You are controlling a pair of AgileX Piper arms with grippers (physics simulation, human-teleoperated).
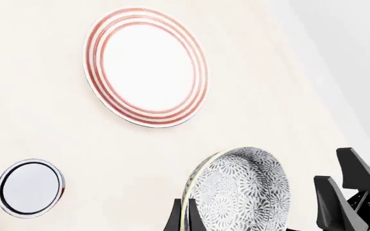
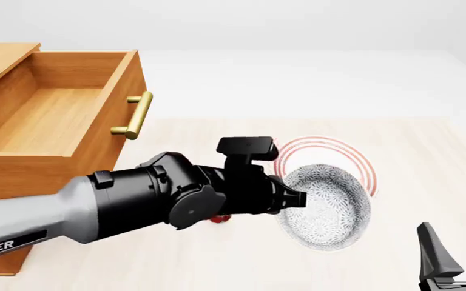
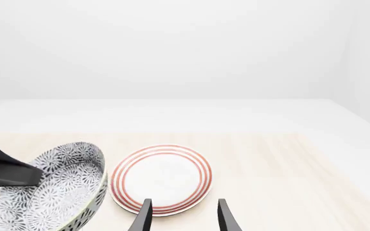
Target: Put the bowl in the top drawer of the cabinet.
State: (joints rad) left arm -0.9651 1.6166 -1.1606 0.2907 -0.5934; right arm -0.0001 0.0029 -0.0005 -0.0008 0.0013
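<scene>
Top drawer of cabinet pulled out, empty, at table's left edge. Left gripper clamps rim of bowl, bowl tilted, lifted mid-table before plate. Right gripper idle, jaws apart. Remaining: carry, release in drawer.

Grey left arm, "PIPER" lettering, black wrist.

A flat white plate with red rings lay on the pale surface before me. A small round can stood well apart from the plate.
</scene>
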